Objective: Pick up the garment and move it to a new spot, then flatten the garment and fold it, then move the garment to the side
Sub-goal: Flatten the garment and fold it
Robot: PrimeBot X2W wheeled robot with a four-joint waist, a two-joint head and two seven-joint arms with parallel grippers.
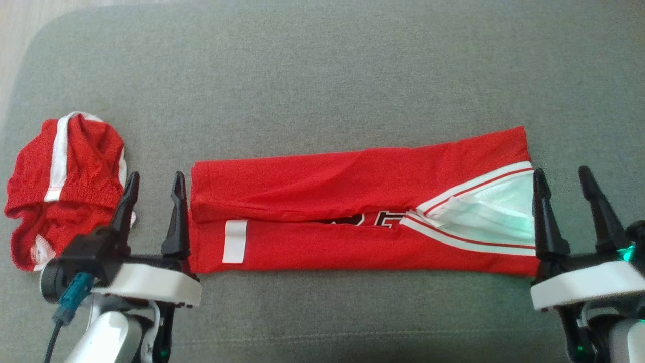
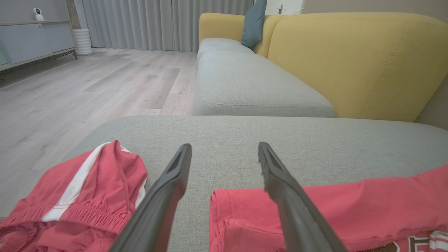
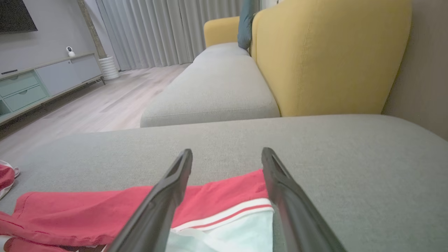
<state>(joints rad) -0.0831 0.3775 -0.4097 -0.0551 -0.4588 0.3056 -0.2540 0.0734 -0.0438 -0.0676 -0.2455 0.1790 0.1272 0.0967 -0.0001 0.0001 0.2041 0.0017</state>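
The folded-over flap of the red garment hides most of its black lettering, so it can't be read. On the far cabinet, a small white device looks like a home security camera.

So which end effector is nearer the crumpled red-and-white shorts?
Left. The left end effector sits beside the crumpled red-and-white shorts; the right end effector is beyond the folded red jersey.

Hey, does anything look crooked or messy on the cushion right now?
The folded red jersey is askew: its upper flap slants up toward the right. The red shorts at the left lie crumpled.
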